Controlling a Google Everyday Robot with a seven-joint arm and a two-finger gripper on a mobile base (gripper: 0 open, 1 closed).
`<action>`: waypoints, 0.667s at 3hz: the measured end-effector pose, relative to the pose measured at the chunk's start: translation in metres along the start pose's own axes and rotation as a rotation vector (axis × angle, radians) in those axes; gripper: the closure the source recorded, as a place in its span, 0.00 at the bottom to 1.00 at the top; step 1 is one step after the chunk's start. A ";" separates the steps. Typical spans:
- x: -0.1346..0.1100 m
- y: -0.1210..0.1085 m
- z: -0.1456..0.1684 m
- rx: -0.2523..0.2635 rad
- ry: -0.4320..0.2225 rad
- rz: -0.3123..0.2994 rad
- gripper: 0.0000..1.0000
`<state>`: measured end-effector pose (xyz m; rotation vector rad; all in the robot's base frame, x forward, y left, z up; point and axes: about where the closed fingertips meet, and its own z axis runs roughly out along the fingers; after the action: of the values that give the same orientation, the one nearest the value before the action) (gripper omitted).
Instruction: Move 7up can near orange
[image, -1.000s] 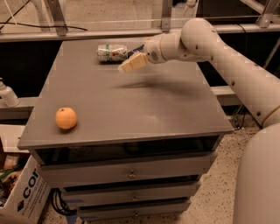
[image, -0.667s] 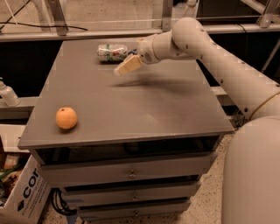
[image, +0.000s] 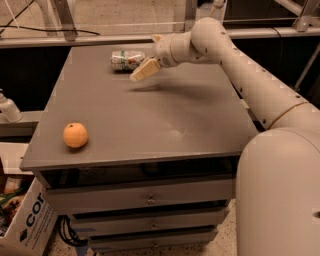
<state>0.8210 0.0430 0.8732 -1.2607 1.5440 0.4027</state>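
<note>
**Can not yet picked up; the whole carry lies ahead**

In the one camera view, you see the 7up can (image: 127, 59) lying on its side near the far edge of the grey tabletop (image: 165, 125), its length running left to right. The orange (image: 75, 135) sits near the front left corner, well apart from the can, with bare surface between them.

Your claw (image: 150, 55) hangs just to the right of the can, at the end of the arm (image: 250, 75), which reaches in from the right. It is spread open and grips nothing. One pale finger (image: 144, 70) slants down and left past the can's right end; the tip of the other shows above the wrist. You cannot tell from here whether the lower finger touches the can or only passes in front of it. The shadow below the claw suggests it is a little above the surface.

As for progress, reckon yourself at the approach. Nothing of the task proper is done: the can is at the back and unheld. You have left to settle the claw around the can, close on it, carry it toward the front left, and set it down close beside the orange.

A can on its side may roll when nudged, so square up to it before closing.
</note>
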 end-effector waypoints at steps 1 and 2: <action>-0.014 -0.017 0.007 0.038 -0.036 -0.048 0.00; -0.015 -0.022 0.015 0.049 -0.038 -0.057 0.00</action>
<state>0.8460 0.0540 0.8875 -1.2496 1.4739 0.3485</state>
